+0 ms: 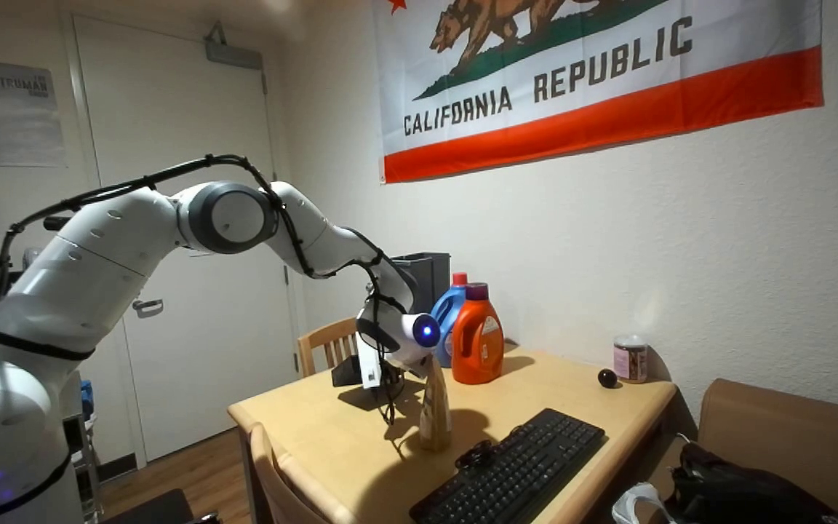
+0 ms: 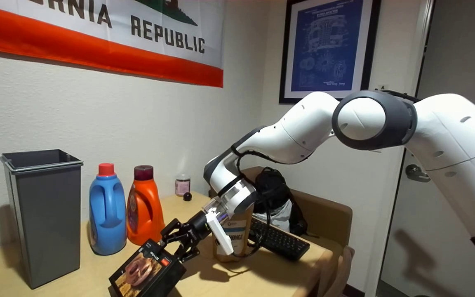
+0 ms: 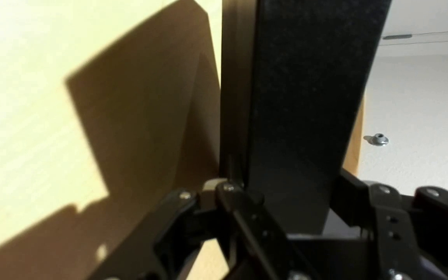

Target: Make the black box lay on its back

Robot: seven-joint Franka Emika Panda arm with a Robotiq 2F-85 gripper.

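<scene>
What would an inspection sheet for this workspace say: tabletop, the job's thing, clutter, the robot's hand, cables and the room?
Surface: pale wooden table, a dark shadow across part of it.
Job's thing: black box, tilted, not yet on its back; whether it touches the table cannot be told.
Clutter: grey bin, blue bottle, orange bottle, tan package, keyboard, pink-labelled jar, dark ball.
Hand: closed on the box from both sides.
Cables: black cable tied along the arm, hanging in loops near the hand; bundled cord by the keyboard.
Surroundings: California flag, door, wooden chair, framed print.
</scene>
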